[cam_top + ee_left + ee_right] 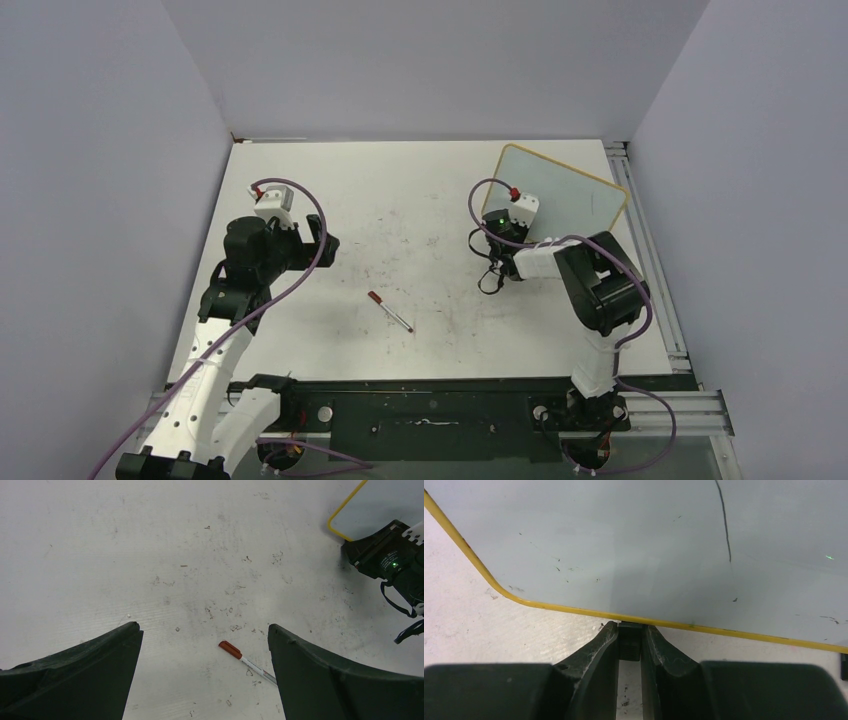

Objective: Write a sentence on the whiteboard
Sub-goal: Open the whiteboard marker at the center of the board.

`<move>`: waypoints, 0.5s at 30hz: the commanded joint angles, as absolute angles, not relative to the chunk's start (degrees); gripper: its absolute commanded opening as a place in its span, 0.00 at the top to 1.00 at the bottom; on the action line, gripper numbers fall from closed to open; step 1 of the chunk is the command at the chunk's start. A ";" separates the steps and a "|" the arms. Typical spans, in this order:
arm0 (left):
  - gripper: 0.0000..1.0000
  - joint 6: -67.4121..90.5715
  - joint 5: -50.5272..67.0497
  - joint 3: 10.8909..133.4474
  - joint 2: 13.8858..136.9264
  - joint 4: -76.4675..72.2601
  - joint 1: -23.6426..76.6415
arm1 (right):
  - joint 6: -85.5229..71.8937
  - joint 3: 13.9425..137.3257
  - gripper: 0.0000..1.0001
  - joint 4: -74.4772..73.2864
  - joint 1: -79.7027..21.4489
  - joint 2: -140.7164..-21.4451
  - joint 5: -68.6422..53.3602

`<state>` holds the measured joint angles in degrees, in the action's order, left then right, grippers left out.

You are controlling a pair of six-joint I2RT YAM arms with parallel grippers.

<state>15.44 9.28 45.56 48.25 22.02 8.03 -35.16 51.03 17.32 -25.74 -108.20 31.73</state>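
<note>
The scuffed worktop point(400, 200) carries the whiteboard point(575, 190). Well left of the whiteboard, the left hand point(204, 627) hangs wide open. The right hand point(630, 626) is clamped narrow on the black foot point(629, 647) at the whiteboard's yellow near edge. The pen point(389, 311) lies left of the whiteboard, apart from it.

Top cam: fixed high behind the arm bases, looks down and forward, whole table point(400, 200) in frame. Left wrist cam: well above the surface, looks down past the left gripper point(202, 626) toward the right. It catches the marker point(246, 662) and a corner of the whiteboard point(385, 500), both shared with top. Right wrist cam: low, right up against the whiteboard's edge, right gripper point(629, 629) at frame bottom.
</note>
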 commanded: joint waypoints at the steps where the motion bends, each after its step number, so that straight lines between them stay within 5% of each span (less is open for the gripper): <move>1: 0.04 15.51 10.28 45.79 47.81 18.72 7.56 | -35.58 48.39 0.95 19.22 -28.46 -105.20 29.07; 15: 0.04 15.52 9.84 45.70 47.64 18.81 7.46 | -36.80 48.43 0.95 19.76 -40.09 -105.63 29.23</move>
